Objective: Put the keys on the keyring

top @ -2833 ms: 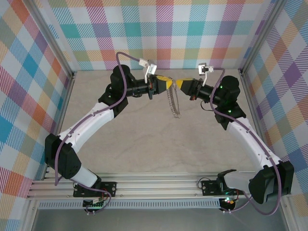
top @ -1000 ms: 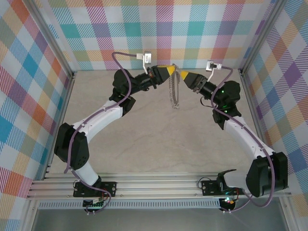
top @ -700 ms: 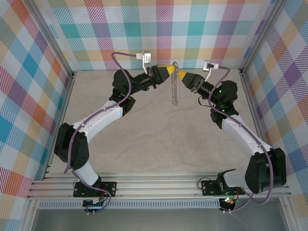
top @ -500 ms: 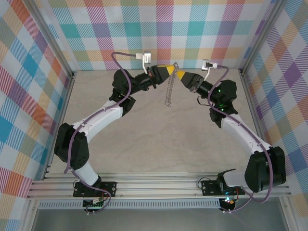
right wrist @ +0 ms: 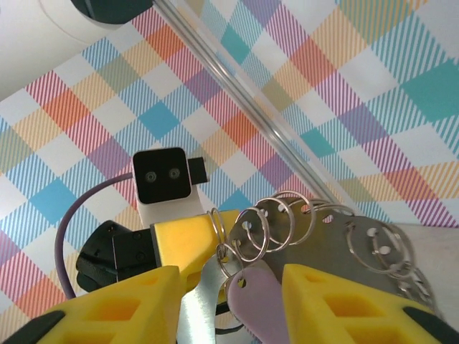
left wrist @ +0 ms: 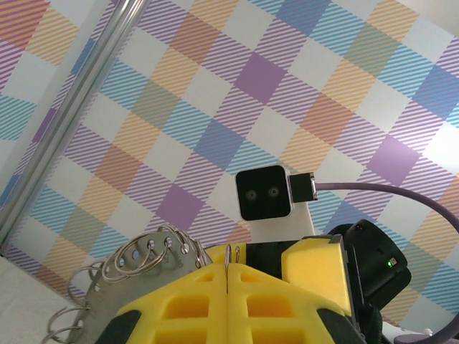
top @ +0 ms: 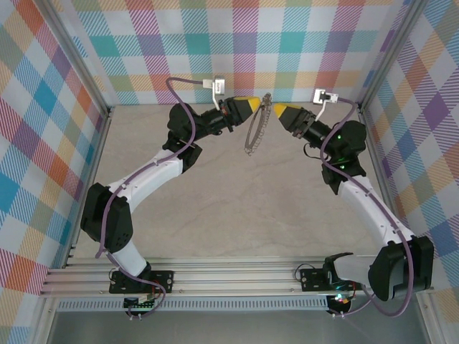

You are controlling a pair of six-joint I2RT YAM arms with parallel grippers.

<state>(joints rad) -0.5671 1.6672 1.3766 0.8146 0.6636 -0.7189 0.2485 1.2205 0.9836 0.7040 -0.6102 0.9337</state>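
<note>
Aloft, keyring [top: 257, 129] in left pincer [top: 258, 105].

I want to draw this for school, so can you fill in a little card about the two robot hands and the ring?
keyring: held up between the two grippers, rim fringed with small silver rings
left gripper: shut, pinching a thin wire loop of the ring
right gripper: jaws apart, grip unclear
in its gap: lilac tag and a silver blade

place: robot lab cell | cues: plaid walls [top: 251, 43], aluminium frame [top: 237, 276], table [top: 251, 208]
</note>
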